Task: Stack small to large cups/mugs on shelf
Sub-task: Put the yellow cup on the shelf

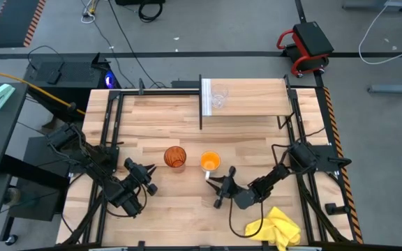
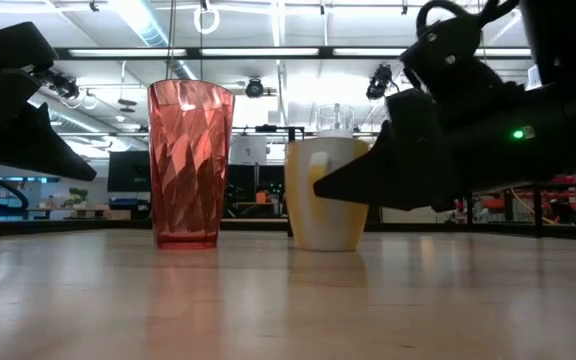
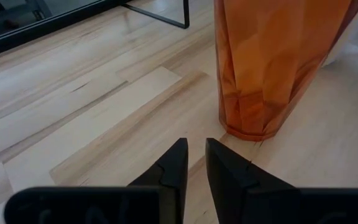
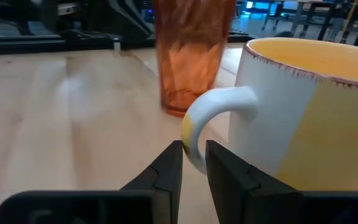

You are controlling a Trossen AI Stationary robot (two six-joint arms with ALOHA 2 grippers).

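Before you commit the right gripper (image 4: 193, 163) to a grasp, confirm its position: it sits low at the handle of the orange mug (image 1: 210, 162), its fingers nearly together with only a narrow gap, and the pale handle (image 4: 211, 118) lies just ahead of their tips, not yet pinched. The mug stands upright on the tabletop (image 1: 187, 125), near the amber tumbler (image 1: 175, 156). Judge the mug stiff, glazed and probably slippery; the handle loop offers the surest hold, though a load hung from it may swing.

Note that the left gripper (image 3: 192, 163) rests just short of the tumbler's base, jaws almost closed and holding nothing. Treat the tumbler as light, faceted plastic that would tip readily if nudged low; take it around the mid-body.

Observe that the small clear glass cup (image 1: 219, 96) already stands on the shelf (image 1: 257, 104) beside the white end panel. Handle it as fragile.
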